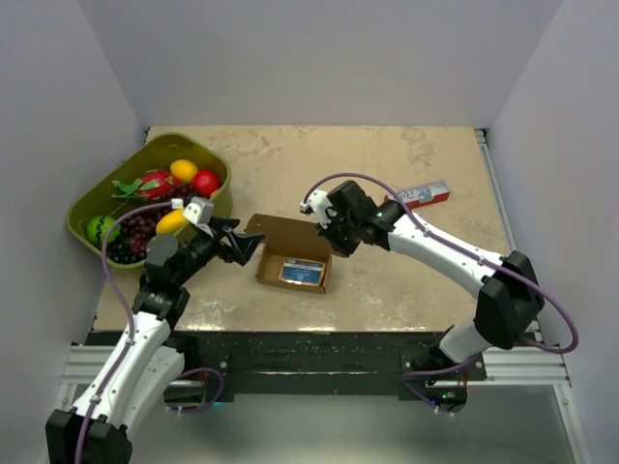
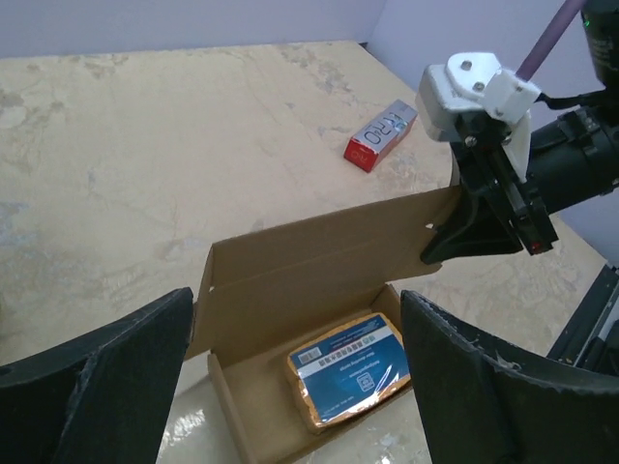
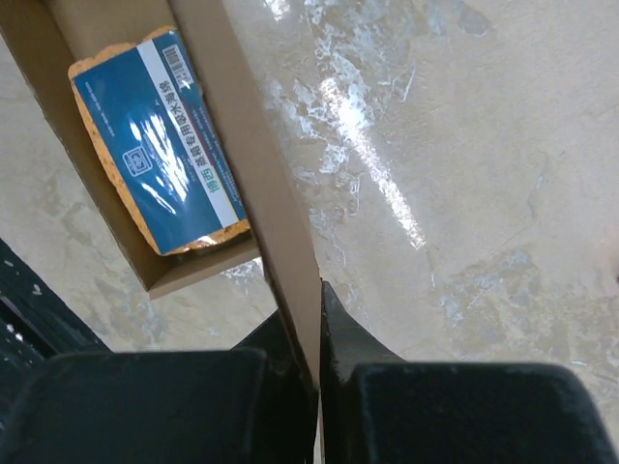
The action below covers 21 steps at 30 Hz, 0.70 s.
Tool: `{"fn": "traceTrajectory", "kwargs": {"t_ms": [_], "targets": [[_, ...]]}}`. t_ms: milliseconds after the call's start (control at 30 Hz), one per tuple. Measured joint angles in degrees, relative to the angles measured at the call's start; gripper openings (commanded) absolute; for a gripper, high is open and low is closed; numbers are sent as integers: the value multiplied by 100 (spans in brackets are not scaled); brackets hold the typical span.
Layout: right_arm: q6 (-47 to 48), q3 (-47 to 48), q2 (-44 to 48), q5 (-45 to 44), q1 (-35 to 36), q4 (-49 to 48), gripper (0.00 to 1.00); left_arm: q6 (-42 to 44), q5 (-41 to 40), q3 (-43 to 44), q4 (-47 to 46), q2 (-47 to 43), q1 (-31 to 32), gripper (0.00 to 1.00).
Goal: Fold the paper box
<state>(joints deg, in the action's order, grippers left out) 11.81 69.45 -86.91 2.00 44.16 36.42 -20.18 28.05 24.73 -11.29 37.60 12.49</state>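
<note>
We see a beige, mottled table (image 1: 387, 174) under both arms. The green basket (image 1: 198, 147) of fruit sits behind the left gripper (image 1: 242, 246), away from the side its jaws face.

The paper box (image 1: 285, 235) lies between the two grippers, near the table's front edge. Its shallow tray rests flat and its lid flap stands up along the far side. In the left wrist view the box (image 2: 309, 261) sits just ahead of the left gripper (image 2: 295, 319). Its open tray shows in the gap between the two dark fingers (image 2: 106, 377). Those jaws are spread wide and hold nothing. We cannot tell whether either finger touches the cardboard.

The right gripper (image 1: 327, 242) is at the right end of the lid. Its jaws are pressed together on the thin cardboard edge. The right wrist view shows the flap (image 3: 251, 164) running straight into the right gripper (image 3: 319, 290), with one finger flat on each face. The left wrist view shows the same pinch at the lid's right corner (image 2: 440, 246).

A narrow red-and-white carton (image 1: 421, 195) lies flat on the table behind the right gripper, well apart from the box (image 2: 380, 135).

An orange block (image 1: 302, 273) with a blue label lies inside the tray, below and to the left of the right jaws (image 3: 160, 145). From the left jaws it sits just ahead, toward their right finger (image 2: 348, 372).
</note>
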Motion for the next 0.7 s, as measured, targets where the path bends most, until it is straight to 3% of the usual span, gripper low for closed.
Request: {"fn": "traceTrajectory", "kwargs": {"t_ms": [367,700], "targets": [[391,199,-138,704,-295,503,0,-481,-640,-1419,-857,-61,0,93],[485,199,-138,935,-363,632,0,-299,-817,-1856,-2430,1060,0,95]]}}
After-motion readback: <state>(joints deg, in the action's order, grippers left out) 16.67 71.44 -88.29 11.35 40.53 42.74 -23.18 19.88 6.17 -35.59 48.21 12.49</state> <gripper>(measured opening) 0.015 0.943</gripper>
